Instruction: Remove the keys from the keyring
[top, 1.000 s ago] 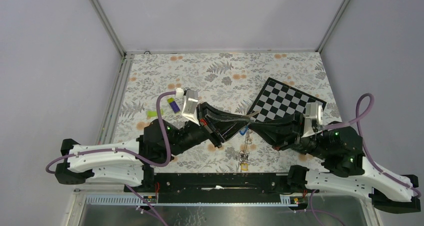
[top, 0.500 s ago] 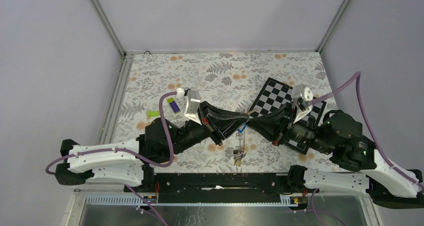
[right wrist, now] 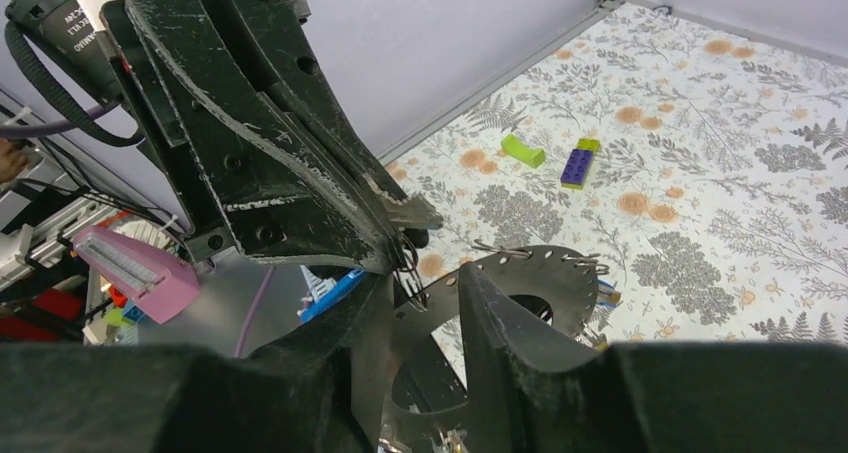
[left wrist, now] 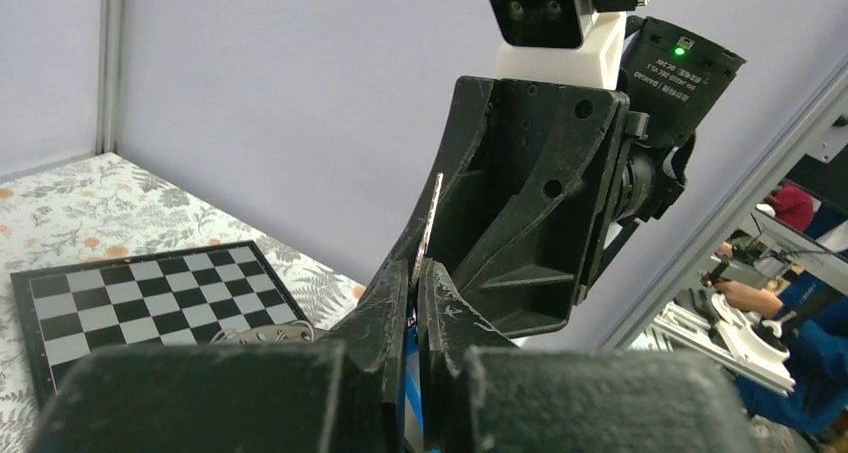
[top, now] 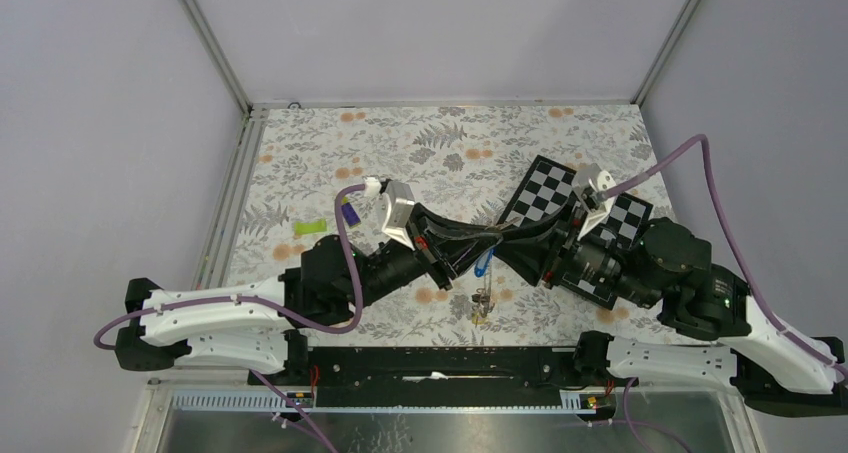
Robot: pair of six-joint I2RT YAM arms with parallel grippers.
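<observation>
Above the near middle of the counter (top: 420, 143), the 2 end effectors meet tip to tip, with the keyring (right wrist: 540, 268) held up in the air between them. The left end effector (top: 492, 236) is clenched on the ring's edge; its own camera shows the fingers pinched together on the thin grey plate. The right end effector (right wrist: 428, 278) was clamped shut a second ago and has just sprung apart. From its wrist view the 2 fingers stand with a clear gap and the flat ring lies across it. It looks released, though I cannot tell whether 1 finger still brushes the metal.

Over the same second the right wrist has turned and sunk a little, and the left arm has edged right with it. The keys (top: 483, 299) hang in a bunch straight below the meeting point, the blue key (top: 484, 264) highest. They now sit a little farther from the near edge than before.

All of them seem threaded on the ring, so no key is off yet. My reading is that the right arm let go to take a fresh hold, perhaps on 1 key, while the left alone carries the ring. A green block (top: 310, 228) and a purple block (top: 350, 213) lie well apart to the left.
</observation>
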